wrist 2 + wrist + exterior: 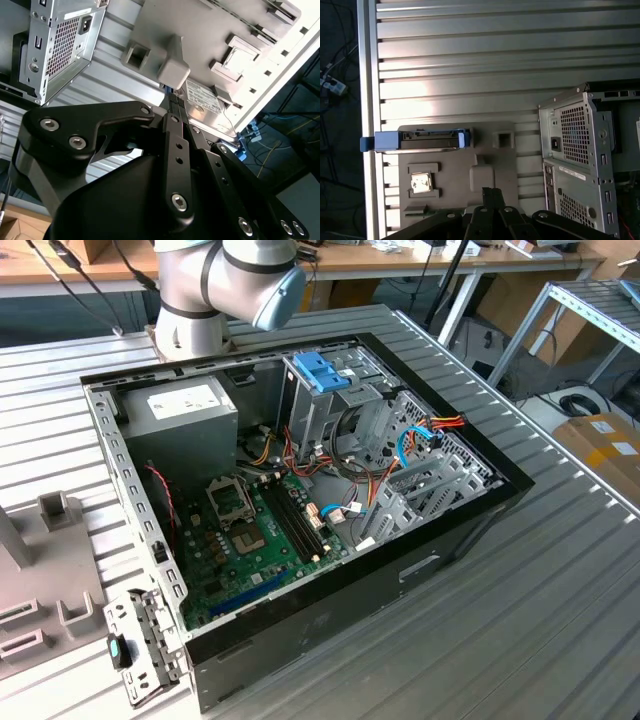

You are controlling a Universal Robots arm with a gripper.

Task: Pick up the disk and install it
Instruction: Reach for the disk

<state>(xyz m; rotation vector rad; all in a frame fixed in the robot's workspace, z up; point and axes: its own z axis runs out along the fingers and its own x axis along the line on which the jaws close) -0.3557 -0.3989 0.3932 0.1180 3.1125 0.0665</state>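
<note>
Slatted metal table (pixel 470 50) carries fixture (pixel 506 169) holding disk (pixel 427 143).

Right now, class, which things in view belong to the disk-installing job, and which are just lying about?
Job in hand: disk; gripper; open computer case; drive cage.
Lying about: square chip in the grey tray; loose metal bracket; power-supply box.

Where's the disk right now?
In the first wrist view the disk stands on edge in the grey holder plate on the slatted table, apart from the computer case.
</note>
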